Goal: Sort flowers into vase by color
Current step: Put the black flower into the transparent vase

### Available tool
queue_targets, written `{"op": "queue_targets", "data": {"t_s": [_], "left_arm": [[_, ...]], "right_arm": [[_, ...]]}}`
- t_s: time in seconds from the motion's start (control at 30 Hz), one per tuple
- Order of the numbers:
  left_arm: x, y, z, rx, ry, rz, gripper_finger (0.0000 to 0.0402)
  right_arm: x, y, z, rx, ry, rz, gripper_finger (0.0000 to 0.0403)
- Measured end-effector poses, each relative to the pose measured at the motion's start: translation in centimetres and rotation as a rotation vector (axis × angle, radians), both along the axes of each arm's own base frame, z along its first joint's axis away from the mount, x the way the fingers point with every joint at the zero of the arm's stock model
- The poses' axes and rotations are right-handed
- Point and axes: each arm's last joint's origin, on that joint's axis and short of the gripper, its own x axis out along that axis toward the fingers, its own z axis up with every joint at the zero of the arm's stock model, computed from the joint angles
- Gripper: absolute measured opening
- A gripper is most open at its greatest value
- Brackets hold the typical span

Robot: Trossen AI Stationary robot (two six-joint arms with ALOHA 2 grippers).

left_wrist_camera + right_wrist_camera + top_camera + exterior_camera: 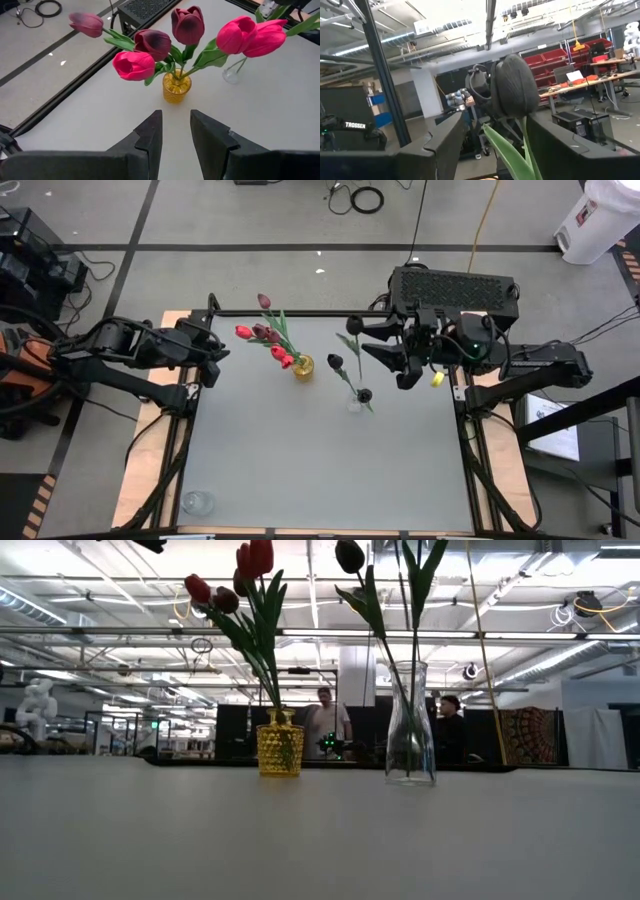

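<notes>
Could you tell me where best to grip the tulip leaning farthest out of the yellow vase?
That tulip: probably pinch its stem just below the head, coming from the side of the left gripper, where it splays clear of the other flowers.

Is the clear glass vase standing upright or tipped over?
Upright. In the low view the clear glass vase stands on its base on the table, neck up, with stems rising from it, beside the yellow vase.

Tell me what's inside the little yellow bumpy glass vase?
The yellow bumpy glass vase holds pink, red and maroon artificial tulips, their green stems bunched in its mouth. The lower stem ends are hidden behind the tinted, textured glass, so whether anything else is inside cannot be seen.
</notes>
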Motion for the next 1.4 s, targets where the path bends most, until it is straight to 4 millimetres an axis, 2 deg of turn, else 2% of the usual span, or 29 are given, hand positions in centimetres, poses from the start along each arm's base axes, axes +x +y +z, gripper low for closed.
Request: {"op": "queue_targets", "data": {"t_s": [1.4], "left_arm": [[0.03, -0.16, -0.06, -0.047, 0.003, -0.039, 0.0107]], "right_arm": [[-0.55, 0.42, -0.72, -0.019, 0.112, 0.005, 0.0210]]}}
